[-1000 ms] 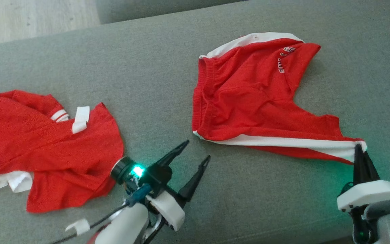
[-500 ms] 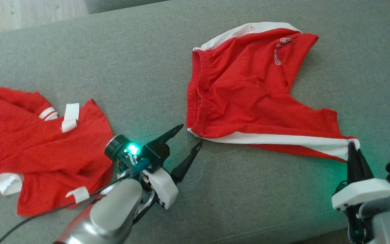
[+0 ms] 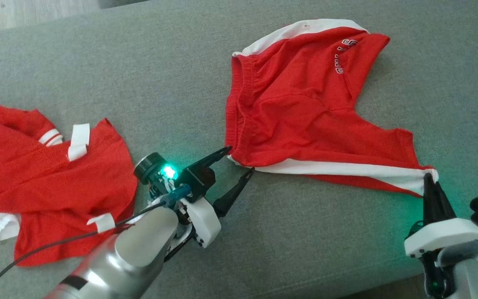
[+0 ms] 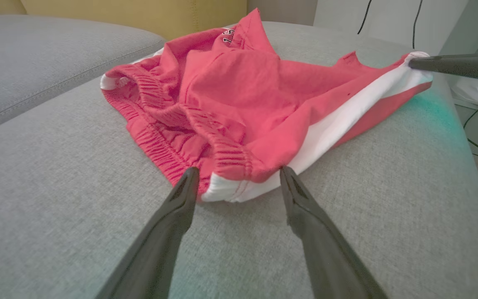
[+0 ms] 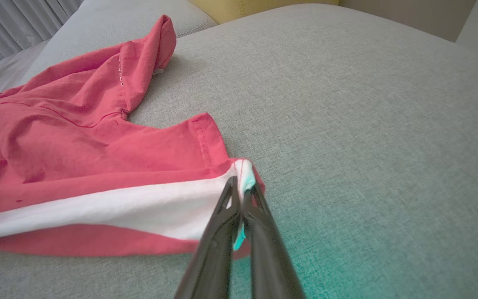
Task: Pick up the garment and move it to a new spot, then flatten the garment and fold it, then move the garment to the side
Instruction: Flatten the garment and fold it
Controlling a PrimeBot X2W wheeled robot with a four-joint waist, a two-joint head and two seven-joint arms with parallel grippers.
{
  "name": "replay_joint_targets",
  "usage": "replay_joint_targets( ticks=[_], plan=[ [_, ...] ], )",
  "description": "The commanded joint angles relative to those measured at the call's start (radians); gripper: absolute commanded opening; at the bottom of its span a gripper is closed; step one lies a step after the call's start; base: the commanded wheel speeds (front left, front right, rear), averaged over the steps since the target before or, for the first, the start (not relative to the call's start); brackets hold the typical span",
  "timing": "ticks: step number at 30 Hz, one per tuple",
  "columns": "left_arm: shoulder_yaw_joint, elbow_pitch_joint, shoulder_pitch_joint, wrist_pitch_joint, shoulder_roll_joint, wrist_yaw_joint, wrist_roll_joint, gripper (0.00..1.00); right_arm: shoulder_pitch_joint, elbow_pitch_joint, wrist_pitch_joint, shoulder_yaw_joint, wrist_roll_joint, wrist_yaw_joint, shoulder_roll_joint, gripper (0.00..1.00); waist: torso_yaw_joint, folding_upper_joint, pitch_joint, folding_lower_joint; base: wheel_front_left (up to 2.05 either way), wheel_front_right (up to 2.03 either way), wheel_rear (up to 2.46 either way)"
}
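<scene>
Red shorts (image 3: pixel 305 112) with a white side stripe are lying rumpled on the grey sofa cushion (image 3: pixel 172 74), sitting toward 1 o'clock in the head view. Their elastic waistband is facing 9 o'clock and their two legs are spreading toward 1 and 4 o'clock. White lettering is showing on the far leg.

The left gripper (image 3: pixel 240 159) is reaching in from 7 o'clock with its fingers standing wide apart. In the left wrist view its tips are resting on the cushion either side of the near waistband corner, where the white stripe ends, touching or just beside the cloth without closing on it.

The right gripper (image 3: pixel 428 179), coming up from 4 o'clock, is pinching the hem corner of the near leg at the end of the white stripe, its fingers pressing together on the fabric.

A second red garment (image 3: pixel 35 174) with white trim is lying crumpled at 9 o'clock, well apart from the shorts.
</scene>
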Motion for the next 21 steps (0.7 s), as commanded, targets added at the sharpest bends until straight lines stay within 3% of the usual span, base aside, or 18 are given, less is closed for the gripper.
replay_joint_targets(
  ticks=[1, 4, 5, 7, 8, 15, 21],
  plan=[
    [0.01, -0.016, -0.051, -0.011, 0.015, 0.002, -0.01, 1.0, -0.031, -0.024, -0.012, 0.028, 0.002, -0.001, -0.008, 0.0, -0.002, 0.0, 0.002, 0.0, 0.0, 0.0, 0.0],
    [-0.023, -0.006, -0.064, -0.014, 0.016, 0.002, -0.031, 1.0, -0.035, -0.021, -0.014, 0.033, 0.003, -0.001, -0.008, 0.0, -0.005, 0.0, 0.005, 0.0, 0.0, 0.0, 0.0],
    [-0.032, -0.002, -0.067, -0.015, 0.016, 0.002, -0.04, 0.92, -0.037, -0.02, -0.015, 0.033, 0.004, -0.001, -0.008, 0.0, -0.006, 0.0, 0.006, 0.0, 0.0, 0.0, 0.0],
    [-0.047, 0.005, -0.074, -0.017, 0.018, 0.002, -0.055, 0.11, -0.039, -0.019, -0.017, 0.033, 0.005, -0.001, -0.008, 0.0, -0.006, 0.0, 0.007, 0.0, 0.0, 0.0, 0.0],
    [-0.054, 0.006, -0.077, -0.018, 0.019, 0.002, -0.061, 0.0, -0.04, -0.019, -0.018, 0.032, 0.006, -0.001, -0.008, 0.0, -0.005, 0.0, 0.007, 0.0, 0.0, 0.0, 0.0],
    [-0.069, 0.01, -0.082, -0.038, 0.036, 0.002, -0.085, 0.0, -0.044, -0.042, -0.032, 0.037, -0.005, -0.001, -0.008, 0.0, 0.015, 0.0, -0.021, 0.0, 0.0, 0.0, 0.0],
    [-0.015, -0.023, -0.073, -0.047, 0.066, 0.011, -0.11, 0.0, -0.067, -0.127, -0.013, 0.096, -0.06, -0.001, -0.008, 0.0, 0.037, 0.0, -0.083, 0.0, 0.0, 0.0, 0.0]
  ],
)
